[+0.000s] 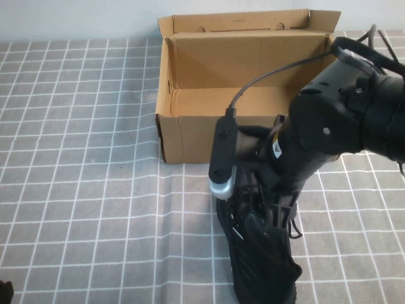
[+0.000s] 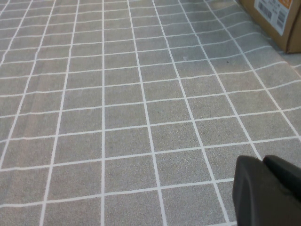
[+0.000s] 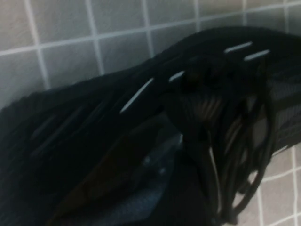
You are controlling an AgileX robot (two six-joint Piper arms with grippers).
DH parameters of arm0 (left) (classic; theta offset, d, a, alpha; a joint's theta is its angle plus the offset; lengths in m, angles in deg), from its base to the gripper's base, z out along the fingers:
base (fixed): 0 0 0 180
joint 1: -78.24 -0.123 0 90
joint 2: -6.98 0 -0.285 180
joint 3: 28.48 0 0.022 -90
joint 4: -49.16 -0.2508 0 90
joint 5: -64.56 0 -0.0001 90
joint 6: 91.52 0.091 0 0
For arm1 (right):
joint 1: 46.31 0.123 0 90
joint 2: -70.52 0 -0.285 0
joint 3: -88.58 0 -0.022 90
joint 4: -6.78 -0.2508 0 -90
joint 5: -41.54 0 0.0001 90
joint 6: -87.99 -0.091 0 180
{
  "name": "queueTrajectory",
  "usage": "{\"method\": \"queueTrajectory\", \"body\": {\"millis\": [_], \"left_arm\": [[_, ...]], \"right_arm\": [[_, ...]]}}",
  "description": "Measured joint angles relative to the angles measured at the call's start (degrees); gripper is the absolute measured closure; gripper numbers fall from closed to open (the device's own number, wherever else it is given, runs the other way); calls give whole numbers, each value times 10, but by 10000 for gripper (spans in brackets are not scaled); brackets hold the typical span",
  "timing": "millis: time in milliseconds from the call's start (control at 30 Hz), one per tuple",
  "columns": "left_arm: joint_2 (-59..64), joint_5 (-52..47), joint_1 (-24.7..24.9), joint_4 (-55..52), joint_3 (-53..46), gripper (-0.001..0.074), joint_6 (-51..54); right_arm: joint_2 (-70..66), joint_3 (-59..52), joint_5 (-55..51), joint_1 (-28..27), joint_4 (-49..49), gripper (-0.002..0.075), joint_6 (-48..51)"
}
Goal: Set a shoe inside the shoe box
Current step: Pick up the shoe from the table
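The black knit shoe [image 1: 256, 253] lies on the tablecloth at the near centre-right, just in front of the shoe box. Its white dash marks and black laces fill the right wrist view [image 3: 141, 94]. My right gripper [image 1: 269, 212] reaches down onto the shoe's lace and opening area; its tips are hidden among the black shoe parts. The brown cardboard shoe box [image 1: 190, 136] stands open at the far middle, lid flap up, nothing inside. My left gripper [image 2: 263, 161] is shut and empty, low over the cloth at the near left; only its edge [image 1: 5, 292] shows in the high view.
A grey tablecloth with a white grid [image 1: 82, 158] covers the table. The right arm's cable [image 1: 278, 73] arcs over the box's front wall. A corner of the box with a label [image 2: 277, 19] shows in the left wrist view.
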Motion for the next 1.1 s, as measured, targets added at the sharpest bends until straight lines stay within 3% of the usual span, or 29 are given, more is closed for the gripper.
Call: {"method": "queueTrajectory", "body": {"millis": [567,967,1100], "left_arm": [[0,0,0,0,0,736,0],[0,0,0,0,0,736,0],[0,0,0,0,0,736,0]], "right_arm": [[-37,1,16,0,37,275,0],[-56,2,16,4,41,454,0],[-56,2,9,4,41,619,-17]]}}
